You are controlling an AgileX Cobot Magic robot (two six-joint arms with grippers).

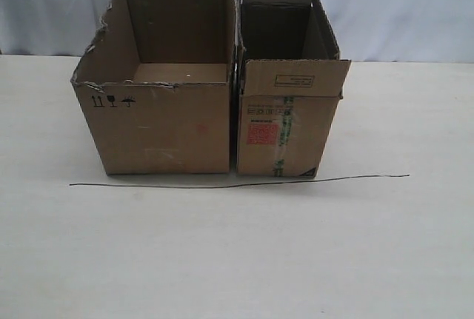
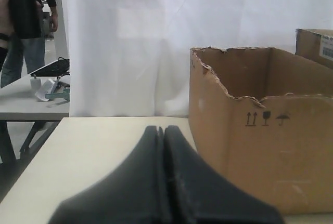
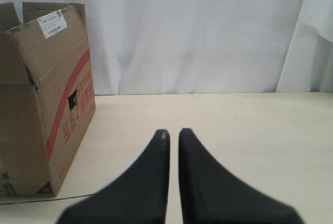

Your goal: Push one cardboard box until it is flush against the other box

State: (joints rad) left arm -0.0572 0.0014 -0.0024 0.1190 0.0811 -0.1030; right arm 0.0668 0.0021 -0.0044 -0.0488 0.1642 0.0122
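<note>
The narrow cardboard box (image 1: 285,123), with its red sticker and green-white tape, stands right of the other box (image 1: 155,126), the wider carton with a torn rim. Only a thin dark seam separates their sides, and I cannot tell if they touch. Neither gripper shows in the exterior view. My left gripper (image 2: 162,128) is shut with nothing in it, well above the table, apart from the wider carton (image 2: 260,151). My right gripper (image 3: 174,132) has its fingers drawn to a narrow slit with nothing held, apart from the red-striped carton (image 3: 57,115).
A thin black line (image 1: 237,183) runs across the table just in front of both boxes. A white curtain hangs behind the table. In the left wrist view a person (image 2: 26,21) stands by a side table (image 2: 31,99) beyond the table's edge.
</note>
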